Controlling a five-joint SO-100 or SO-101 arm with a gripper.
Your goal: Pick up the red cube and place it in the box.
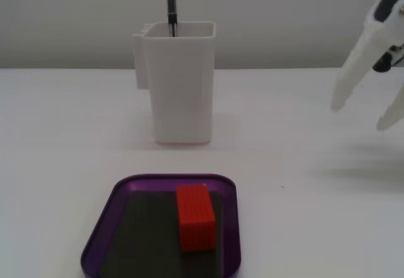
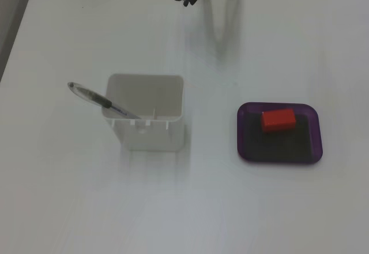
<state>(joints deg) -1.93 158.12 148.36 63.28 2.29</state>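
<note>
Red cube (image 1: 195,218): we find it lying on the dark floor of the box, toward the rim that shows at the right in a fixed view and toward the upper middle in a fixed view (image 2: 278,119); nothing touches it.
Box (image 1: 104,222): we list a shallow purple tray with rounded corners, flat on the table; in a fixed view (image 2: 316,144) it sits right of the white container, well apart from it.
Gripper (image 1: 363,119): we see two white fingers at the right edge of a fixed view, spread apart, tips pointing down above the table, holding nothing. It is well apart from the box. In a fixed view (image 2: 223,26) it shows only as a pale blur at the top edge; there we cannot tell how the fingers stand.
White container (image 1: 181,82): we record a tall open-topped holder, upright, beyond the box.
Pen (image 2: 102,100): it leans inside the container, its upper end over the rim.
Table (image 1: 69,132): a plain white surface bears all the items.
</note>
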